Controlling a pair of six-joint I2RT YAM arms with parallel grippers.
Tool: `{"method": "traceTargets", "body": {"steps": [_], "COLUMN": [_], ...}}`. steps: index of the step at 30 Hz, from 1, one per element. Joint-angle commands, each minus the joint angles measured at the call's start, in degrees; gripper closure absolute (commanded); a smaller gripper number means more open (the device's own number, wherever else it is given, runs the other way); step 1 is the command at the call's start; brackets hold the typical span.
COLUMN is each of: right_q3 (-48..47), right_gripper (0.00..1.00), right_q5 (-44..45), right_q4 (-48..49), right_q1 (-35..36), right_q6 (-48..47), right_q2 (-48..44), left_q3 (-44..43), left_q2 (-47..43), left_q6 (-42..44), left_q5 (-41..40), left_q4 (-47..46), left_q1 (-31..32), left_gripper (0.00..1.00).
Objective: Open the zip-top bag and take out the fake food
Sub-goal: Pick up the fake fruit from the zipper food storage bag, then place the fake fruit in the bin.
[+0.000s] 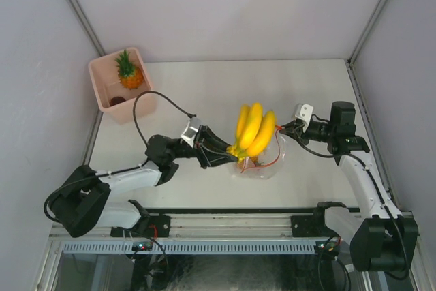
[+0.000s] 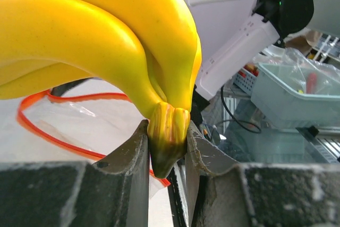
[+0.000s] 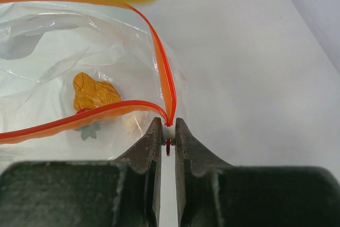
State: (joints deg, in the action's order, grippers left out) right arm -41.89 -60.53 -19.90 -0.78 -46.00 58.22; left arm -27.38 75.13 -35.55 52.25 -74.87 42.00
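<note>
ok so my L gripper (image 2: 167, 142) is clamped on the banana bunch (image 1: 253, 131) right at the stem. The bunch is up over the open mouth of the zip-top bag (image 1: 262, 165), which sits just under my L fingertips. R gripper (image 3: 168, 131) is pinched tight on the corner of the red zip strip (image 3: 159, 67), pinning the bag. imo the trick now: lift the bananas straight up, clear of the rim, b4 swinging toward the pink bin (image 1: 109, 103), w/ R holding that corner down so the bag doesn't ride along. Grip's only on the stem, so go slow, it could twist. Pineapple (image 1: 128, 73) is already in the bin. An orange bit (image 3: 94, 93) lies inside the bag.
</note>
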Motion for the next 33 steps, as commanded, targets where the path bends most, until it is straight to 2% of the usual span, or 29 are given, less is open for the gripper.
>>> {"method": "traceTargets", "body": {"steps": [1,6,16,20,25,33], "right_q3": [0.2,0.21,0.21,0.21,0.14,0.18], "right_gripper": [1.0,1.0,1.0,1.0,1.0,1.0], "right_q5": [-1.82,-1.79,-1.54,-1.51,-1.13,-1.03], "right_q4": [2.26,2.41,2.33,2.36,2.48,2.95], "right_q1": [-0.28,-0.39,-0.63,-0.62,-0.62,-0.63], "right_q6": [2.42,2.94,3.02,3.11,3.37,4.56], "right_q2": [0.14,0.12,0.22,0.23,0.39,0.76], "left_q3": [-0.06,-1.48,-2.48,-5.04,-10.27,-26.14], "left_q2": [-4.77,-5.85,-6.59,-8.98,-12.88,-14.39], "left_q6": [-4.75,-11.07,-18.5,-15.26,-9.66,0.21], "left_q5": [-5.01,-6.85,-12.65,-15.79,-24.82,-35.83], "left_q4": [-3.97,-3.18,1.15,15.64,35.92,68.26], "left_q1": [-2.76,-7.38,-19.1,-22.6,-26.29,-33.34], "left_gripper": [1.0,1.0,1.0,1.0,1.0,1.0]}}
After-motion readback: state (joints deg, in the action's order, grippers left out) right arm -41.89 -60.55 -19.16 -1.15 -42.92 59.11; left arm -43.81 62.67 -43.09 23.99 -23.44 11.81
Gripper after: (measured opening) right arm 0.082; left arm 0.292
